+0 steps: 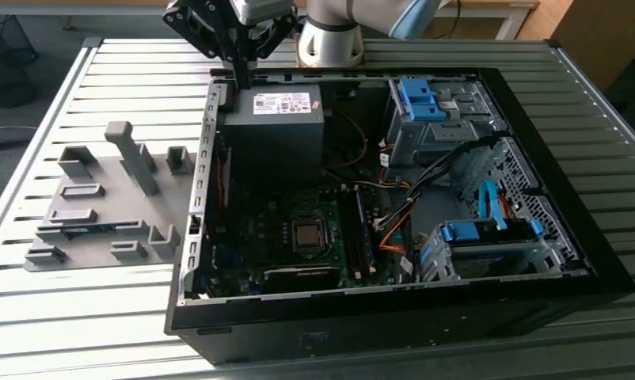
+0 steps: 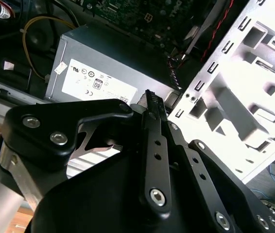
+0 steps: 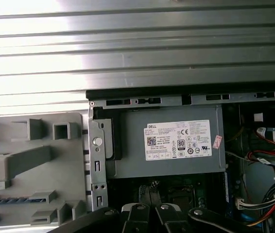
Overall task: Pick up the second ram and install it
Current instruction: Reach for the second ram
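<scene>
Hangs with gripper (image 1: 238, 77) pinched shut on nothing near the power supply (image 1: 275, 131), well apart from the second ram (image 3: 16, 200) at the exterior view's left; could snag the case wall (image 1: 203, 174) crossing low.

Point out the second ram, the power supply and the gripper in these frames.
second ram (image 3: 21, 199): first wrist view, middle of its long blue-green edge.
power supply (image 1: 275, 138): exterior view, grey face below its white label.
gripper (image 1: 238, 79): exterior view, between its fingertips.
</scene>
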Controlling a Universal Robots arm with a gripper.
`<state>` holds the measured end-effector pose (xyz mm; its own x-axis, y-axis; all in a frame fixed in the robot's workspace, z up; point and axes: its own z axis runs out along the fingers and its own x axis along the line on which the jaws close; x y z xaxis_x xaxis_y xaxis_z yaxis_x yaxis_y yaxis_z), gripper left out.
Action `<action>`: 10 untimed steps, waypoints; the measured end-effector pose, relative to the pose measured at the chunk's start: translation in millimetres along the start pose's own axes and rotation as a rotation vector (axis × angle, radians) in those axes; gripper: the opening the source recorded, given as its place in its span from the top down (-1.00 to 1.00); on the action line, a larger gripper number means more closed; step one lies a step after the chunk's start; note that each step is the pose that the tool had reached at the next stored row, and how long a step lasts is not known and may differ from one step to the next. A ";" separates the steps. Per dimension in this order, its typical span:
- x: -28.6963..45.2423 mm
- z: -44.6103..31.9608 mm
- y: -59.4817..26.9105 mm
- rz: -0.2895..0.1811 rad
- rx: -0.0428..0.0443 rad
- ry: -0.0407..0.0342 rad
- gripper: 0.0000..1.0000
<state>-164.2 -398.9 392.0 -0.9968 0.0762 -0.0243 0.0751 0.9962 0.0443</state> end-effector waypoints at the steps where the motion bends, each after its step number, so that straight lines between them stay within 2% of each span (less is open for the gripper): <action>1: 0.5 0.0 0.0 0.000 0.0000 -0.0001 0.79; 10: 5.2 0.2 -0.4 0.000 0.0000 0.0000 0.79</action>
<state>-169.4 -398.9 391.6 -0.9968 0.0762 -0.0243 0.0751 0.9962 0.0444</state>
